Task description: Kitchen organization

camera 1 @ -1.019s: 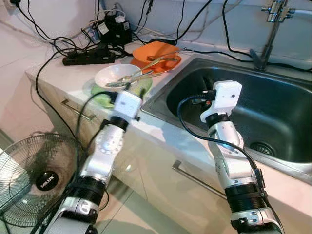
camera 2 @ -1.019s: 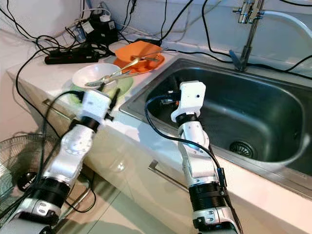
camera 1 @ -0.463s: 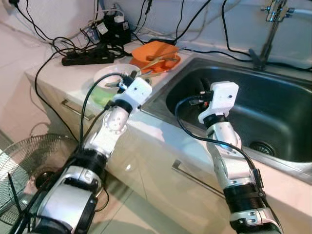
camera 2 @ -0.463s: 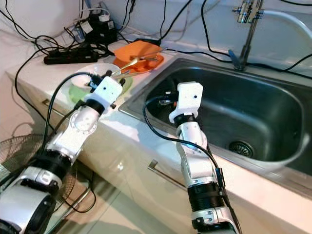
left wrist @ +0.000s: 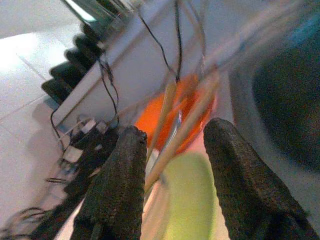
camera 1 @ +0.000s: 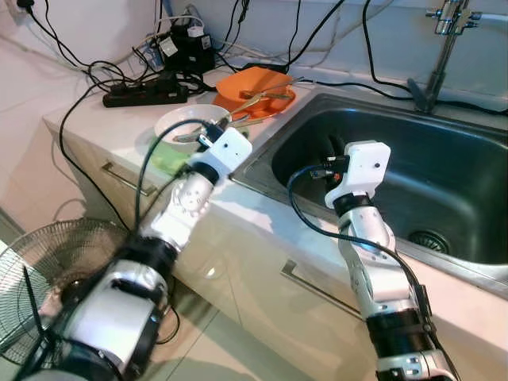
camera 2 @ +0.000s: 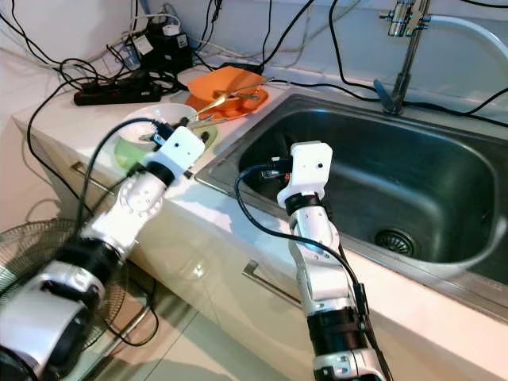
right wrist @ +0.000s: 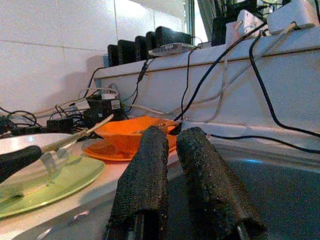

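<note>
White bowl point(camera 1: 184, 123) | just ahead of parted left gripper point(left wrist: 172, 165)

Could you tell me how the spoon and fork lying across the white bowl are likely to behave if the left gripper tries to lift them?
The spoon and fork look thin, stiff and light. Lying loose across the white bowl, they will probably roll or scissor apart. The left gripper is open around them.
</note>
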{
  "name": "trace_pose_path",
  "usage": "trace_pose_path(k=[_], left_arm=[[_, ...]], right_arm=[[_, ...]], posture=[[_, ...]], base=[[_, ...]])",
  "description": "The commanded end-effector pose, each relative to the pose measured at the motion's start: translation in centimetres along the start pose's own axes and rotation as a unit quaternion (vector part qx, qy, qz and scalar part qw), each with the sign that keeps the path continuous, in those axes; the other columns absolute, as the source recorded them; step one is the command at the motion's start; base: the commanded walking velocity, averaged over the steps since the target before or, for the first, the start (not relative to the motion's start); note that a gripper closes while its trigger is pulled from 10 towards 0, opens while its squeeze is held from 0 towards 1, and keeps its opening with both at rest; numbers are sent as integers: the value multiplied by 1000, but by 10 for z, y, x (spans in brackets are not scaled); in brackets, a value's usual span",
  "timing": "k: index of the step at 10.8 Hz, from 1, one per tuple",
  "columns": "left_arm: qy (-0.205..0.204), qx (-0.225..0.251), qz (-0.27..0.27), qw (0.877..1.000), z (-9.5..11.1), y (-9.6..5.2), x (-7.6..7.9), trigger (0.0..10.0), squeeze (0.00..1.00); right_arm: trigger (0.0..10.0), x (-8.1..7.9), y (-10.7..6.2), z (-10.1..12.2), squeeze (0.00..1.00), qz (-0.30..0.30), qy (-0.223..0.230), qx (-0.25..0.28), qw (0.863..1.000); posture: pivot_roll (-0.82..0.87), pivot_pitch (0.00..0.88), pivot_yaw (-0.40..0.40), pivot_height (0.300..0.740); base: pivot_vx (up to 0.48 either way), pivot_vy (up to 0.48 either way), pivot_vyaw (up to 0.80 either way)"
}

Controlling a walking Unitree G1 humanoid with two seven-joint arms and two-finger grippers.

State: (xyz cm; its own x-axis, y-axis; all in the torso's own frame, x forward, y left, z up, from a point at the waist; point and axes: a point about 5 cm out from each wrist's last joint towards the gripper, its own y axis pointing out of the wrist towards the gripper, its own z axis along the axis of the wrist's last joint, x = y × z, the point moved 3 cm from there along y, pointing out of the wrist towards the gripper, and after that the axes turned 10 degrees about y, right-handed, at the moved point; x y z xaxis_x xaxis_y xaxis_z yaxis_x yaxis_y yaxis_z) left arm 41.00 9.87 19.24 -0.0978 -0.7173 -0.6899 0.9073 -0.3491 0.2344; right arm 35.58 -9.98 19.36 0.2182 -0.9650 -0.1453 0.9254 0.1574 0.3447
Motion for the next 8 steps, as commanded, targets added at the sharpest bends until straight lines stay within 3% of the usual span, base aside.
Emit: trace_pose_path(k=[1,3,4,7,8], left_arm=[[-50,20,27,998,0,-9,-3,10000,0],[-132,76,61,986,16,-37,13,10000,0],[-178,78,80,978,22,-43,19,10000,0],[-192,70,89,975,21,-45,12,10000,0],[-193,69,89,975,22,-45,12,10000,0]], right_arm=[[10000,-1,-1,3,0,-2,1,3,1000],[10000,10,-5,6,0,-25,4,20,999],[10000,16,-8,6,0,-31,4,25,999],[10000,16,-6,4,0,-31,6,22,999],[10000,15,-4,4,0,-30,8,21,999]], posture=[[6,9,135,740],[17,6,131,740],[20,0,131,740],[28,0,121,740],[29,0,119,740]], base=[[0,0,0],[0,0,0],[0,0,0],[0,341,0],[0,379,-581]])
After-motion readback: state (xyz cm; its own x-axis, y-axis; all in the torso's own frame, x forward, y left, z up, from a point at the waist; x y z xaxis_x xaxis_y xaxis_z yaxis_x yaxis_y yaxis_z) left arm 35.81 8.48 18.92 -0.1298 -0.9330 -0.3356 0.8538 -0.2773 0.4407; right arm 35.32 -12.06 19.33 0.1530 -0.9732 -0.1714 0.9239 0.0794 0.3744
